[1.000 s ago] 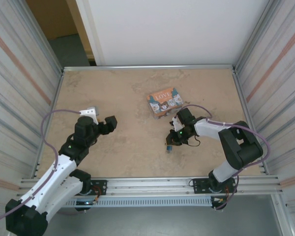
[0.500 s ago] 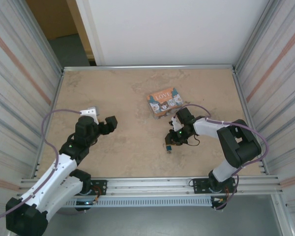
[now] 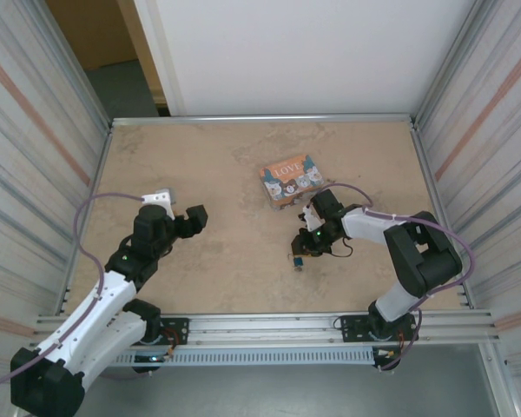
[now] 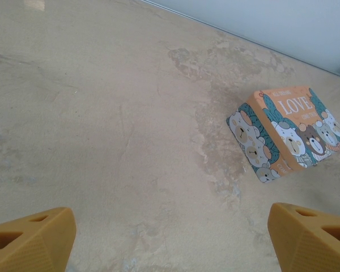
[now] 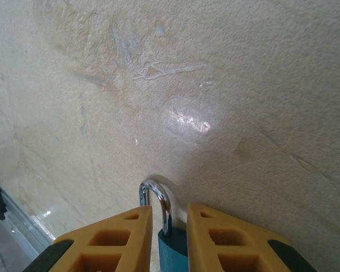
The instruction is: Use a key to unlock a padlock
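Note:
The tiny padlock (image 5: 173,250) has a blue-teal body and a silvery shackle (image 5: 160,198) that points away from the wrist camera, close over the table. My right gripper (image 5: 169,214) is opening around the padlock's body, one yellow finger on each side. From above, the padlock (image 3: 298,259) sits low at the tip of the right gripper (image 3: 302,252), in front of the orange box. My left gripper (image 3: 195,217) hovers at the left of the table, open, with nothing between its fingers (image 4: 31,241).
The orange "LOVE" box with cartoon bears (image 3: 291,180) lies just beyond the right gripper, also seen in the left wrist view (image 4: 289,133). Metal walls ring the table, and a rail (image 3: 269,326) runs along its near edge.
The right gripper and the padlock have stayed in place. The left arm has stayed still.

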